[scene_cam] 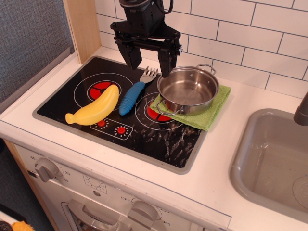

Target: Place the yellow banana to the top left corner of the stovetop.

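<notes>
Observation.image: hand (149, 62) spread open, empty, above the fork (135, 92) — best descend across yellow banana (95, 108) at seven o'clock, then carry toward the stovetop's (159, 144) eleven o'clock corner.

light: bright, even | glare: streaks on stovetop (163, 139) glass | shadows: soft | focus: sharp
</notes>
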Robot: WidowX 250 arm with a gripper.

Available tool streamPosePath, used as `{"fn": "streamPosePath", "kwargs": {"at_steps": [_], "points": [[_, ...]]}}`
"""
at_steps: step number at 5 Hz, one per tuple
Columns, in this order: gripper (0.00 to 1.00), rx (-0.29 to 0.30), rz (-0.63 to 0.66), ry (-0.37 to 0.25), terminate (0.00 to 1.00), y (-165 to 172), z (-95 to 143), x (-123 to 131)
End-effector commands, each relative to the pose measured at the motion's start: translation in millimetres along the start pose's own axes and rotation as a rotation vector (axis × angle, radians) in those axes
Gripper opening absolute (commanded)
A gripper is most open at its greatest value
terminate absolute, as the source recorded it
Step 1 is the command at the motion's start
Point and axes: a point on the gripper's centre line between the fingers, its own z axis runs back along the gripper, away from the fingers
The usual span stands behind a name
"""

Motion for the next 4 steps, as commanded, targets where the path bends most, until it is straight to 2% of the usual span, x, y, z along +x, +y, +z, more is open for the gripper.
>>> {"fn": "streamPosePath", "kwargs": {"at_steps": [1, 3, 4], "points": [[1.0, 0.0, 0.0, 0.0, 0.0, 0.0, 0.0, 0.0], [1.0, 0.049, 0.028, 0.003, 0.0, 35.3, 1.4, -20.8], [1.0, 0.117, -0.018, 0.042, 0.0, 62.6, 0.0, -39.2]]}}
